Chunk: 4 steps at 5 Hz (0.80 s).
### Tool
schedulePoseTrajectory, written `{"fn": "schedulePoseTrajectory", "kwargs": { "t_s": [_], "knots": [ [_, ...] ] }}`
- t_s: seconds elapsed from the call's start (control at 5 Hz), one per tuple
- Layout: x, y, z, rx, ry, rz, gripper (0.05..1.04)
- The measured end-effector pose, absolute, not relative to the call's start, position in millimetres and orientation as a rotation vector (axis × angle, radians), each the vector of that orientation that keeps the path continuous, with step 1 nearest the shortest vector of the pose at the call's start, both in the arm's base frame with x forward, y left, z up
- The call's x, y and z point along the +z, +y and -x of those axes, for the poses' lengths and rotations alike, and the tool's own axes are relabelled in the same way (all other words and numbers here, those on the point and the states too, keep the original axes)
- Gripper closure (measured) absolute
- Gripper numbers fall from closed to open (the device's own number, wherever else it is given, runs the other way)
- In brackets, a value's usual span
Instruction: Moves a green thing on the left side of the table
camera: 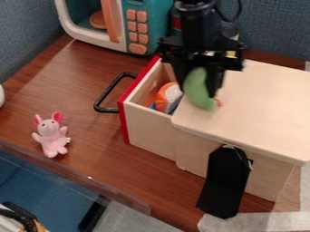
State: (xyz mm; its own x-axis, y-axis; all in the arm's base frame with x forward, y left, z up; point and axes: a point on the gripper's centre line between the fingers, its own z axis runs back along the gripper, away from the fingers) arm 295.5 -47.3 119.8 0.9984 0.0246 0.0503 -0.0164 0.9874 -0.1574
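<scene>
My gripper (197, 92) hangs over the near-left part of the wooden box's pale top. Its fingers stand on both sides of a green, elongated, curved thing (196, 85) and are shut on it. The green thing is upright with a slight tilt, its lower end low over the top's left edge, beside the open drawer. Whether that end touches the wood I cannot tell. The brown table (91, 149) stretches out to the left of the box.
The wooden box (266, 104) has its red-fronted drawer (148, 124) pulled out, with an orange-and-white item (169, 97) inside. A black handle (109, 93) juts left. A pink plush toy (50, 135) is at left, a toy microwave (121, 27) behind, a black strap (224, 183) in front.
</scene>
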Motion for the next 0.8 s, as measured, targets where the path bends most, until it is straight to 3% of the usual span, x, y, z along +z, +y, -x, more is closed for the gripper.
{"fn": "schedulePoseTrajectory", "kwargs": {
  "t_s": [0.2, 0.4, 0.8],
  "knots": [
    [153, -3, -306, 0.141, -0.102, 0.18, 0.65],
    [167, 37, -315, 0.215, -0.13, 0.164, 0.651],
    [112, 133, -339, 0.179, -0.128, 0.146, 0.651]
  ]
}}
